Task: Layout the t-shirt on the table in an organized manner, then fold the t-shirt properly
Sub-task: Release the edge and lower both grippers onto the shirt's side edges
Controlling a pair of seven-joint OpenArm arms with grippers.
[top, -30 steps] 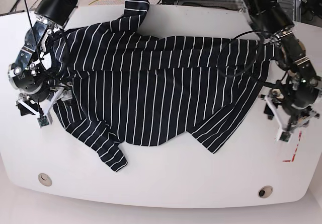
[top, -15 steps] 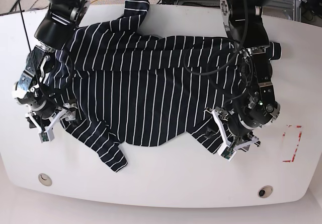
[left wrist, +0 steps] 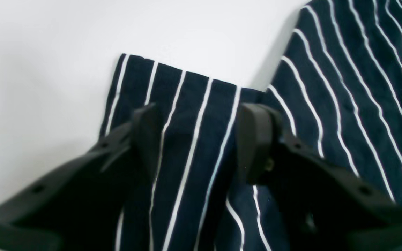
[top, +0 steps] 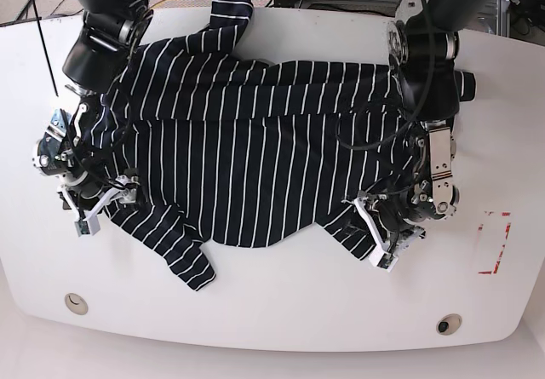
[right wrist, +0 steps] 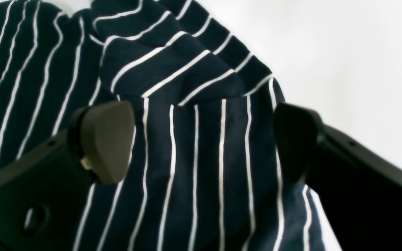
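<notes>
T-shirt (top: pixel 255 149) lies spread over the white surface (top: pixel 281 311), filling the centre of the base frame. Long axis runs left-right across the frame; stripes run roughly top-bottom. One sleeve sticks up at top centre (top: pixel 230 13), another flap trails to lower left (top: pixel 192 264). A folded corner hangs at lower right of the fabric (top: pixel 353 230). Fabric is wrinkled along a horizontal crease in the upper half.

Left claw (top: pixel 385 232) sits at lower right of the base frame, right over that folded corner. Left wrist view: its fingers (left wrist: pixel 257 139) are apart, straddling a striped strip with a straight hem edge (left wrist: pixel 176 101) at frame centre; fabric between them, not pinched.

Right claw (top: pixel 102 209) sits at left of the base frame on the shirt's left edge. Right wrist view: fingers (right wrist: pixel 106 139) wide apart, bunched fold of fabric (right wrist: pixel 173 73) above and between them, bare surface in the upper right.

Red outline mark (top: pixel 496 243) at far right, well apart from the shirt.
</notes>
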